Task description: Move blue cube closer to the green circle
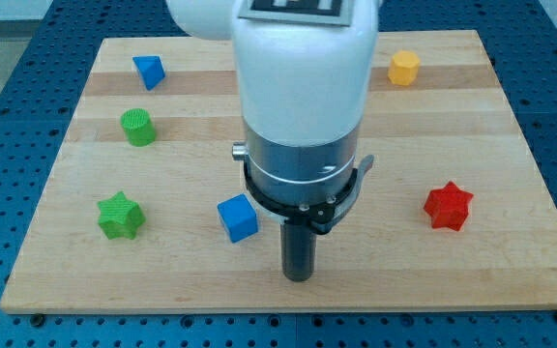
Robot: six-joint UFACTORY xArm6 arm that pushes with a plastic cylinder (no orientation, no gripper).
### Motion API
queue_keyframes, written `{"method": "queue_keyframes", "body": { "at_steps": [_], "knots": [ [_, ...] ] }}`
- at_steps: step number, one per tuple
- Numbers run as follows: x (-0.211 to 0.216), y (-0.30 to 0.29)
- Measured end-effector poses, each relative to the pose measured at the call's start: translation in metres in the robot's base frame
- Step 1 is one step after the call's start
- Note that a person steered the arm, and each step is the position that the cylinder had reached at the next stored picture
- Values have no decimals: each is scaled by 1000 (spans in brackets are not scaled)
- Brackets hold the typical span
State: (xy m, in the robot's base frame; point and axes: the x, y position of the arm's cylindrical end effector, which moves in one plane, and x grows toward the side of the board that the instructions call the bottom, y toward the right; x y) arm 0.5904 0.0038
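The blue cube (238, 217) lies on the wooden board (453, 126), left of the view's centre near the bottom. The green circle (137, 127), a ribbed round block, lies up and to the left of it, well apart. My tip (299, 275) is at the end of the dark rod, just right of and slightly below the blue cube, with a small gap between them. The arm's white and grey body hides the board's middle above the rod.
A green star (120, 216) lies left of the blue cube. A blue triangular block (149, 71) lies at the top left. A yellow hexagonal block (403, 68) lies at the top right. A red star (449, 206) lies at the right.
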Motion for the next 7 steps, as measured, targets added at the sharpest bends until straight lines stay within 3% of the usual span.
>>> {"method": "queue_keyframes", "body": {
  "at_steps": [3,7],
  "knots": [
    [0,-48],
    [-155,-92]
  ]
}}
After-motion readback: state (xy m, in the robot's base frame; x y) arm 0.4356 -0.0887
